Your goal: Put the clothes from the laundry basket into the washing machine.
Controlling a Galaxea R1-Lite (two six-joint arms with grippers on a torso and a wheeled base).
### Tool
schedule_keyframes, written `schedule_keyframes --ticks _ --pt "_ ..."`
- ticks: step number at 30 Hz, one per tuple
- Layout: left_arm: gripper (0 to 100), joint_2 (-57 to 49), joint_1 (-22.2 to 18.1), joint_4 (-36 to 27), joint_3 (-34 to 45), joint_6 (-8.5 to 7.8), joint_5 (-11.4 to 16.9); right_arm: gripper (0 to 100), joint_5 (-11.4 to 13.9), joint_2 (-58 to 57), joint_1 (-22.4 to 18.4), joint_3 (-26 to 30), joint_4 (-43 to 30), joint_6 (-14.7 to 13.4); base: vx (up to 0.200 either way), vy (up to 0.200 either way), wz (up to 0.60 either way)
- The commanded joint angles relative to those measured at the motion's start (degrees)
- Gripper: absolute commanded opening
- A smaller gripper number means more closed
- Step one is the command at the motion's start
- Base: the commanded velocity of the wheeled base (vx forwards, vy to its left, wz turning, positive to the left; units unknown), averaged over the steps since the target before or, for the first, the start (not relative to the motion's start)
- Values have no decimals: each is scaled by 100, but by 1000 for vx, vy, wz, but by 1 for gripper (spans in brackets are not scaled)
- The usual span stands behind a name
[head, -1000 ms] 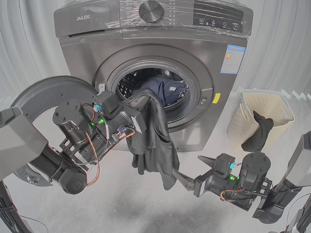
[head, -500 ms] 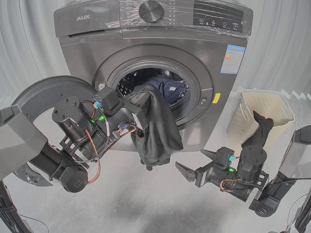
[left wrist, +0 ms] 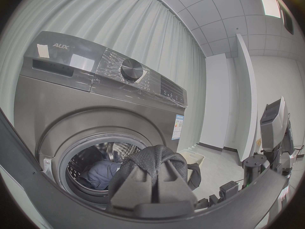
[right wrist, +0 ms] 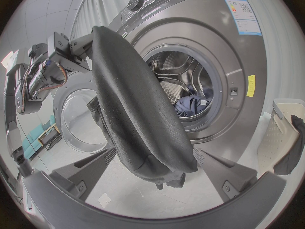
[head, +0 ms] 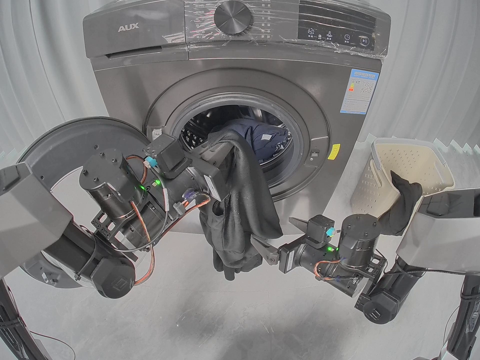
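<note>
Left gripper (head: 222, 148) clamped on black garment (head: 245, 196), right gripper (head: 276, 235) wide open astride its tail: suggest pinching it, then feeding drum (head: 195, 128) just ahead.

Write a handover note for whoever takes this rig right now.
Left gripper: shut on black garment, hung before the open washing machine.
Right gripper: open, jaws either side of that garment's lower part.
Done: navy clothes lie in the drum.
Left: push the black garment in; fetch the dark piece draped over the rim of the laundry basket.
</note>
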State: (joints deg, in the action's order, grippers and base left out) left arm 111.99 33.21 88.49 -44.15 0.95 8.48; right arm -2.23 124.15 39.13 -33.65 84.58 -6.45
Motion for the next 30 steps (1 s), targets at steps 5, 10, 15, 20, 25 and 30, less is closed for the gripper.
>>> schedule_keyframes --ticks 5,10,15,20,25,30 --pt "0 -11 37 1 21 -7 -5 100 12 320 95 -371 -47 38 0 0 0" --pt "0 -11 72 1 38 2 -5 100 30 373 139 -573 -64 38 0 0 0" --pt "0 -11 72 1 65 -7 -5 100 74 628 139 -889 -82 56 0 0 0" --pt "0 -20 72 10 65 -7 -5 100 100 997 121 -1250 -91 126 0 0 0" --pt "0 -108 125 1 91 -7 -5 100 91 1305 59 -1680 -135 126 0 0 0" --pt "0 -231 230 1 249 -7 -5 100 65 1525 42 -2129 -179 135 0 0 0"
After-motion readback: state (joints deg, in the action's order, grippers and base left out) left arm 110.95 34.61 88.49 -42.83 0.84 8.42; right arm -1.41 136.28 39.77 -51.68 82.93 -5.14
